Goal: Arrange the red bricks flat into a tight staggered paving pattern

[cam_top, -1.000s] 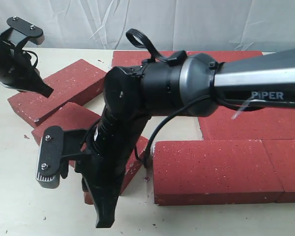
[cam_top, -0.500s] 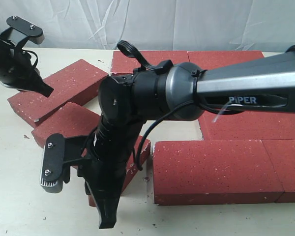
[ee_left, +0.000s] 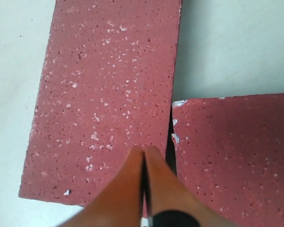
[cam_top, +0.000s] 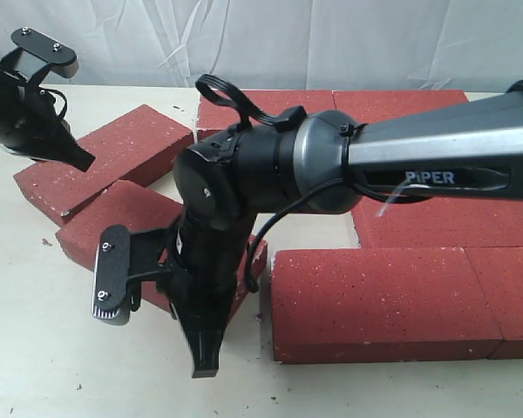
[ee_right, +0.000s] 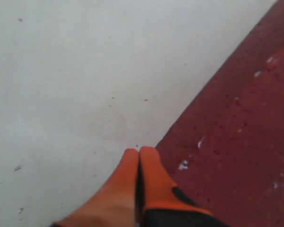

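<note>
Several red bricks lie on the pale table. Two loose ones sit askew at the left: one (cam_top: 113, 157) under my left gripper (cam_top: 83, 162), and another (cam_top: 126, 218) partly hidden by my right arm. The other bricks lie flat in rows, among them a front brick (cam_top: 366, 300) and a back one (cam_top: 261, 104). My left gripper (ee_left: 144, 150) is shut and empty, hovering over the loose brick (ee_left: 109, 94) beside a second brick (ee_left: 236, 156). My right gripper (cam_top: 206, 367) reaches across the middle and points down. This right gripper (ee_right: 138, 151) is shut, empty, and next to a brick's edge (ee_right: 241, 142).
A white cloth backdrop (cam_top: 331, 43) hangs behind the table. Bare table (cam_top: 44, 348) lies at the front left, and a bare gap (cam_top: 318, 226) shows between the laid rows. Small red crumbs dot the surface.
My right gripper has drawn back and slightly right, so its tip now sits closer to the skewed brick's front edge. The left arm has not moved.
</note>
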Robot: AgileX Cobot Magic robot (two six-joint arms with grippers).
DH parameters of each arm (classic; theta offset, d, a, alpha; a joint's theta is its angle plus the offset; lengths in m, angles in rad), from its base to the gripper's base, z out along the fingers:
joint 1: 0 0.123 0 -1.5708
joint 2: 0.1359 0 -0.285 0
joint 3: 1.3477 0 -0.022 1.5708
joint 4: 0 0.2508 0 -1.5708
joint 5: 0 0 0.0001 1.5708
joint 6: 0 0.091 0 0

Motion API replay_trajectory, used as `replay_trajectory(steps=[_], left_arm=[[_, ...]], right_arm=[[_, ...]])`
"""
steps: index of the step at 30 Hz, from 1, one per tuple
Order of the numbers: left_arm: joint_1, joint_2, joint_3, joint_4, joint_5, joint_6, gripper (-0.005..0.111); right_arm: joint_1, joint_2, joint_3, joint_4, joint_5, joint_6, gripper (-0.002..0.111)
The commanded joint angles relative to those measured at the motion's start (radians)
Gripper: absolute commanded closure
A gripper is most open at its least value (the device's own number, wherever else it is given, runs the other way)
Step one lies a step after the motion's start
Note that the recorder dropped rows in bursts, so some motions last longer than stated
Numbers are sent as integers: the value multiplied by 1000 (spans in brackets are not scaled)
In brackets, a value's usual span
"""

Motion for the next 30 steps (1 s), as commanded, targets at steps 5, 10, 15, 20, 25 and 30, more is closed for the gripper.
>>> replay_trajectory(steps=[5,10,15,20,25,30], left_arm=[[3,-6,3,-9,-9,1,107],[3,-6,3,-9,-9,1,107],[3,-6,3,-9,-7,1,107],[3,-6,3,-2,22,1,107],[3,-6,3,30,93,1,107],[5,-6,3,57,136,1,107]], right_arm=[[-2,-3,-5,-151,-57,104,109],[-2,-3,-5,-245,-75,195,109],[-2,-3,-5,-323,-75,256,109],[-2,-1,-1,-393,-87,289,109],[-2,37,-1,-518,-131,359,109],[-2,53,-1,-564,-138,384,109]])
